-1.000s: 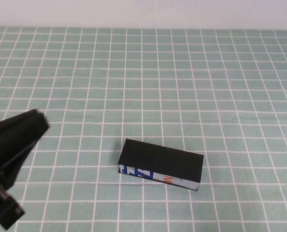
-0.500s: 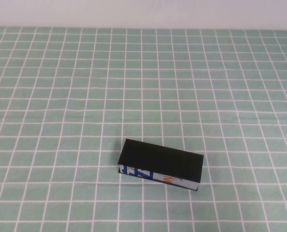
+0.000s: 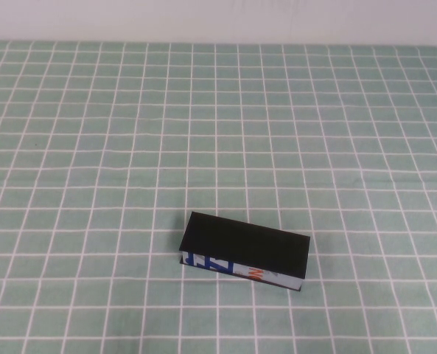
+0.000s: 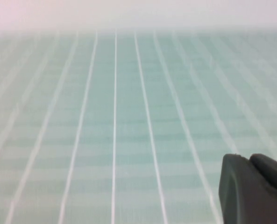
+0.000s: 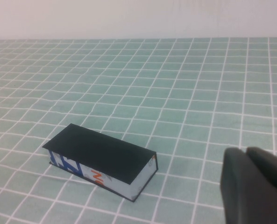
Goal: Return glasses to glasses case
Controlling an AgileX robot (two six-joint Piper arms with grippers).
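On the green checked cloth [image 3: 93,147], toward its near edge and a little right of centre, we find one glasses case [image 3: 245,252] — lid down, long axis running left to right, slightly skewed. The glasses we cannot see; presumably they are inside. From its wrist view the right gripper [image 5: 255,186] sits off one end of the case, apart from it, fingers closed on nothing. The left gripper [image 4: 252,189] looks only at bare cloth; it too is closed on nothing. We judge the right arm nearer.
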